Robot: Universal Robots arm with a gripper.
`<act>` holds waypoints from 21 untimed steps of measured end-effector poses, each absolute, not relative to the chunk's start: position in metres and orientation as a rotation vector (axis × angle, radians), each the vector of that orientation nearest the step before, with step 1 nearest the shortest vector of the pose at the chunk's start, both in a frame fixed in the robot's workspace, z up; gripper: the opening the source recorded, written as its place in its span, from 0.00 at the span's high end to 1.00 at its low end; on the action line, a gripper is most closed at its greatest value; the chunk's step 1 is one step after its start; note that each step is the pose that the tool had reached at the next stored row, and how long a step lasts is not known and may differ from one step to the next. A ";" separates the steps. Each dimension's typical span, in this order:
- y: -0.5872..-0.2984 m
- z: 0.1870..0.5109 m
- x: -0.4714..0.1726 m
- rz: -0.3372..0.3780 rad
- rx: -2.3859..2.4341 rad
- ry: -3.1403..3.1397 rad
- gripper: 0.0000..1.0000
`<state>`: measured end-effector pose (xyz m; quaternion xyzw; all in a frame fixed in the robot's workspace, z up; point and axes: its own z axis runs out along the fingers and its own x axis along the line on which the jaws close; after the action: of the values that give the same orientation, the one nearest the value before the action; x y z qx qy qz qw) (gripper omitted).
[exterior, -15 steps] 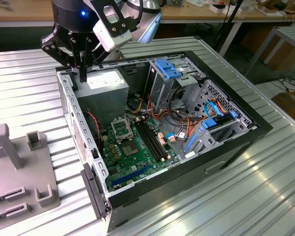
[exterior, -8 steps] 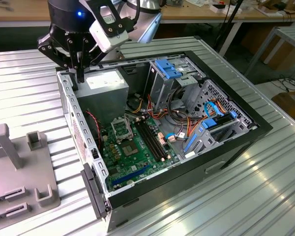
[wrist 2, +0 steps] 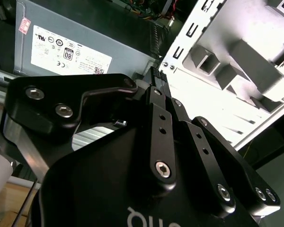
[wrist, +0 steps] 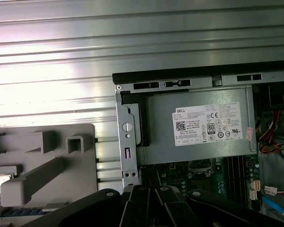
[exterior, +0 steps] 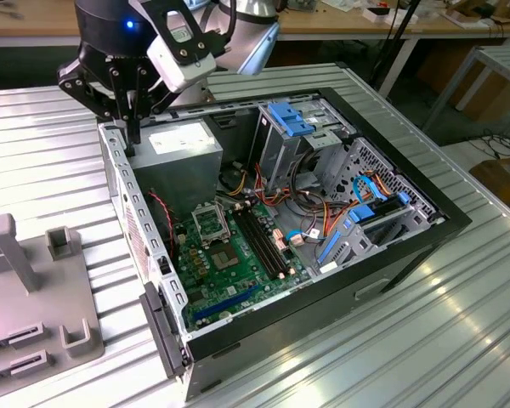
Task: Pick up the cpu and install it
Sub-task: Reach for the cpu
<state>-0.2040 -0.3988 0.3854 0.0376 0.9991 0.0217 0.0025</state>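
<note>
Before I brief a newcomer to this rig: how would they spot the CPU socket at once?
Inside the open computer case, find the green motherboard. The CPU socket sits on it near the grey power supply: a dark square in a silver frame, unlike the long narrow black memory slots beside it.

Open computer case on ribbed metal table, grey fixture beside.

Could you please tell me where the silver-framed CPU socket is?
In the exterior view, the square dark silver-framed socket sits on the green motherboard, beside the grey metal power supply, with the long black memory slots on the exterior view's right.
</note>
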 end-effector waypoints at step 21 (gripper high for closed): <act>-0.399 0.385 -0.210 0.068 0.118 3.135 0.88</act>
<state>-0.2099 -0.3988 0.3851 0.0376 0.9991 0.0217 0.0019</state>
